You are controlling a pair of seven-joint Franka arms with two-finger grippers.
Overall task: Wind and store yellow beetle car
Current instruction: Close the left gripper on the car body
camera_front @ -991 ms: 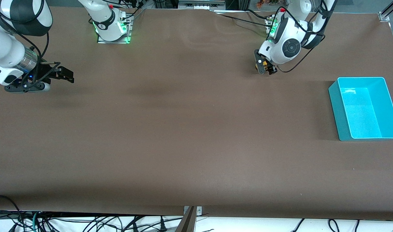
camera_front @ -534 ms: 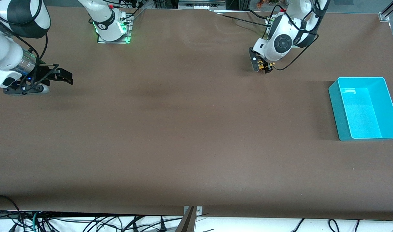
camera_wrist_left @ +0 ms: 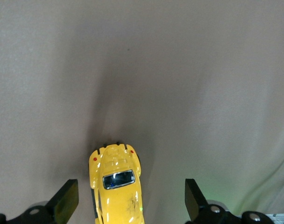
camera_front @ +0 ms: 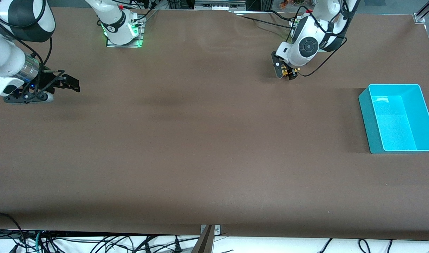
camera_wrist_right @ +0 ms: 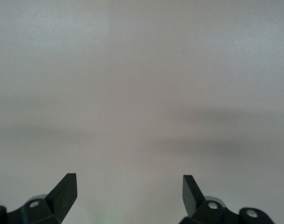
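Near the table edge where the arm bases stand, toward the left arm's end: yellow beetle car (camera_wrist_left: 116, 186), standing on its wheels on the table (camera_front: 207, 140), between the spread fingers of the left end effector (camera_front: 287, 73), touched by neither. Right end effector (camera_front: 65, 82): fingers spread, holding nothing, waiting over the right arm's end. Teal bin (camera_front: 398, 117): on the table at the left arm's end, well apart from the car.

Risk, judged: the car sits off-centre, closer to one finger; closing may push or spin it, and rounded sides may slip.

Surface: plain brown covering. Surroundings: cables (camera_front: 95, 242) below the front edge.
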